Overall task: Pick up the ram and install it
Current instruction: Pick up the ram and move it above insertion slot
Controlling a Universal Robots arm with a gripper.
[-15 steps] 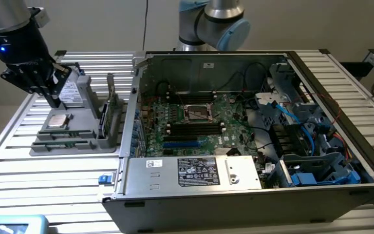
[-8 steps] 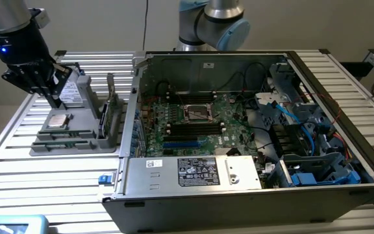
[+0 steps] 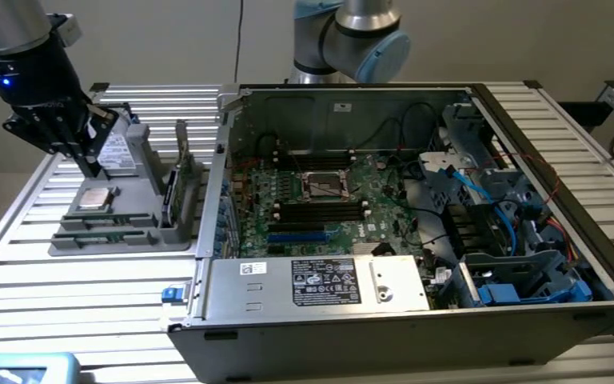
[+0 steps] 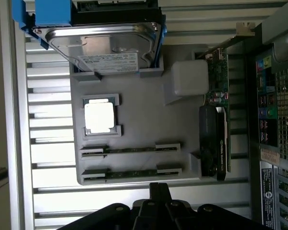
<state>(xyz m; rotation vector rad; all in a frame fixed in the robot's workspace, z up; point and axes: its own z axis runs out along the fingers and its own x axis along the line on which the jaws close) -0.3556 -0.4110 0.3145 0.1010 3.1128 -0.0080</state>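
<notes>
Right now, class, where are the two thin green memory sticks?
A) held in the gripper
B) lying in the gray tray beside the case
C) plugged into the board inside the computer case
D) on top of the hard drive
B: both memory sticks lie in their holders on the gray tray, outside the computer case.

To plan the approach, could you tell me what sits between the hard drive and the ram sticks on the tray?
A square processor lies between the hard drive and the nearer ram stick, as the wrist view shows.
</notes>
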